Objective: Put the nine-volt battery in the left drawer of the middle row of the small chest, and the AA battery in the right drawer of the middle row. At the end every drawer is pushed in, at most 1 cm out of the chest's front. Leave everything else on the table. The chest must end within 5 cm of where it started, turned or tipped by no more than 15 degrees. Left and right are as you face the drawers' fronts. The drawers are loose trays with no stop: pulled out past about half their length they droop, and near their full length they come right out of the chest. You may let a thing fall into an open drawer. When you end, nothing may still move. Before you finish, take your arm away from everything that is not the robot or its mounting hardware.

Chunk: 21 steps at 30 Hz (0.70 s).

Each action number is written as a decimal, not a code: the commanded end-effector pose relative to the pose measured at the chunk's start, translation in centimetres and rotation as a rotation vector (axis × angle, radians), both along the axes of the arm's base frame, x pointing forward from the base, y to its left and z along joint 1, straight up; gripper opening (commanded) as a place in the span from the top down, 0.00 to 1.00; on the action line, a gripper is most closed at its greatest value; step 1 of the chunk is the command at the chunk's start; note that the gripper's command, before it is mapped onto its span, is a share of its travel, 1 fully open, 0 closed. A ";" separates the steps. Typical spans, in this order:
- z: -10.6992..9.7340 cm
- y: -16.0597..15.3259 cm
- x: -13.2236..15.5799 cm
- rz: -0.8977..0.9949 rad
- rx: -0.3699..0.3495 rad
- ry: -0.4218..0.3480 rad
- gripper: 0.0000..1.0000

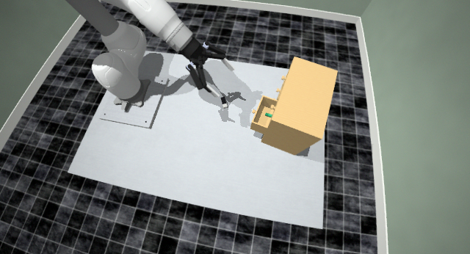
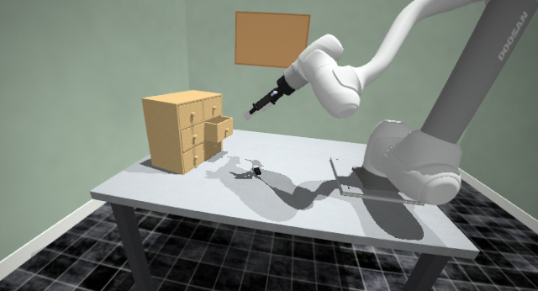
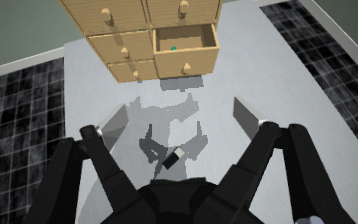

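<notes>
Nine-volt battery: small, blocky, black over most of its body, pale at one end. It lies on the bench, out in front of the chest and well apart from it. In the wrist view it sits slantwise, pale end toward the chest. AA battery: slim, green, inside the open drawer; only a speck of it shows from the wrist, and the drawer's wall hides it in the exterior view. Count: two batteries, one of each kind; one chest, pale wood, upright; six drawers, two to each of three rows, a round knob on each. One drawer stands out, the right one of the middle row. The left one there looks closed. One arm, one hand, two fingers. Hand fully spread, nothing in its grasp, tilted down above the bench. One orange-brown board on the wall.
</notes>
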State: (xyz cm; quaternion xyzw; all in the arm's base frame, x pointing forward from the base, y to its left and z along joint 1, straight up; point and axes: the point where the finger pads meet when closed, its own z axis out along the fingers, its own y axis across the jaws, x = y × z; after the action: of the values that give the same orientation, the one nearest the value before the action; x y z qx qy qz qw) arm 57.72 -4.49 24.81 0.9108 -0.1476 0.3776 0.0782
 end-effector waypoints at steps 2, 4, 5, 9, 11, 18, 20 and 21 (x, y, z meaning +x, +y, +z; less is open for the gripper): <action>0.7 -0.3 0.1 0.038 0.108 0.244 0.00; 0.7 -0.3 0.1 0.038 0.108 0.244 0.00; 0.8 -0.3 0.1 0.037 0.118 0.274 0.00; 1.2 -0.3 0.1 0.035 0.155 0.390 0.00; 1.4 -0.3 0.1 0.034 0.172 0.442 0.00; 1.9 -0.3 0.1 0.031 0.221 0.595 0.00; 2.0 -0.3 0.1 0.030 0.226 0.613 0.00; 2.0 -0.3 0.1 0.030 0.226 0.613 0.00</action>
State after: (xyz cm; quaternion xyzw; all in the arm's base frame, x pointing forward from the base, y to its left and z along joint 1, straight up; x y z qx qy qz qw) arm 57.81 -4.75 26.83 0.9865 -0.1445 0.0759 0.0125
